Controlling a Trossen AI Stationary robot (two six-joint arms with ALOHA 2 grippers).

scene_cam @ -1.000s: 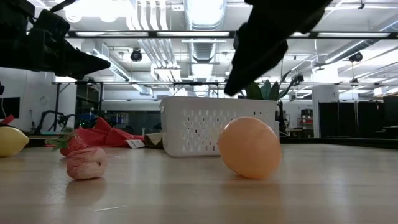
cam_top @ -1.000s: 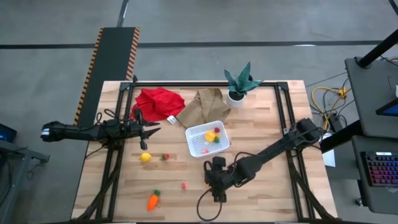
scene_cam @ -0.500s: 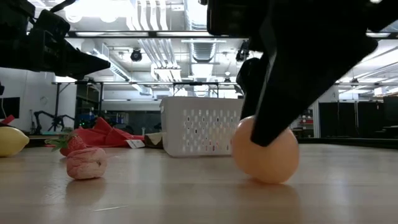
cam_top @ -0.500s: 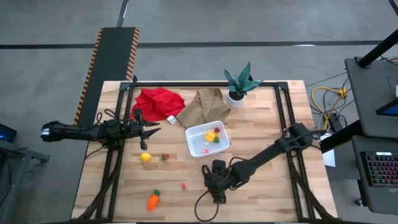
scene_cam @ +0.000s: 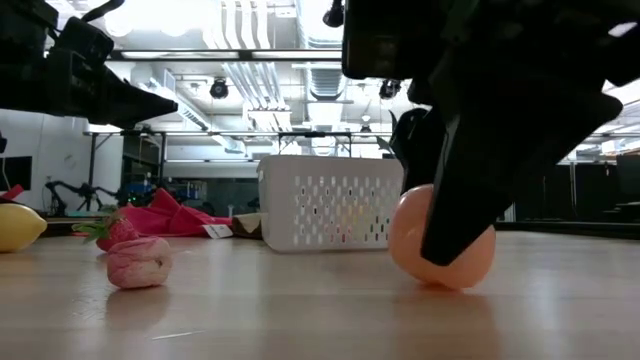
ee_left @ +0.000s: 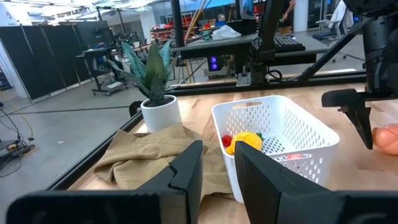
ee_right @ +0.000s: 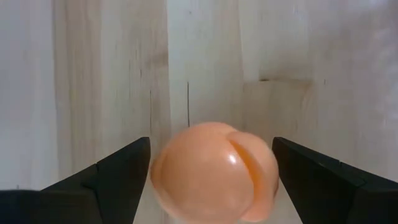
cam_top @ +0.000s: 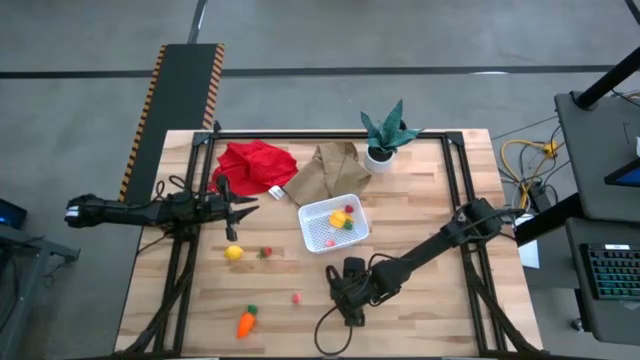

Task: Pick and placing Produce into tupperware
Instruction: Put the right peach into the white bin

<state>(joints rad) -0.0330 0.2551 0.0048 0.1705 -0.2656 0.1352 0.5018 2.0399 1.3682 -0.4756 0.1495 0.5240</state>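
A: The peach [ee_right: 214, 172] lies on the wooden surface [cam_top: 420, 320], near the front edge and well in front of the container [cam_top: 334, 222]. The right gripper [ee_right: 211, 186] is down around it, fingers spread, one on each side.

B: Do the fingers [ee_right: 118, 171] touch it?

A: In the right wrist view a thin gap shows on each side, so it looks open and not squeezing. From above, the gripper [cam_top: 350, 290] covers the peach completely. In the low view one dark finger crosses in front of the peach [scene_cam: 442, 238] and hides part of it.

B: And the container?

A: A white perforated basket with a yellow piece [ee_left: 247, 140] and something red [ee_left: 227, 140] inside; the rest of its contents are hard to make out.

B: What else is out?

A: A lemon [cam_top: 234, 253] and a strawberry [cam_top: 266, 252] lie left of the container, a pink berry [cam_top: 297, 297] and a carrot [cam_top: 246, 321] nearer the front. In the low view the lemon [scene_cam: 18, 224] is cut off at the edge.

B: The left arm?

A: Its gripper [cam_top: 245, 206] hangs above the left side, near the red cloth [cam_top: 256, 165], fingers nearly together with a narrow slot between, holding nothing. A tan cloth [cam_top: 328, 170] and a potted plant [cam_top: 385, 135] sit behind the container.
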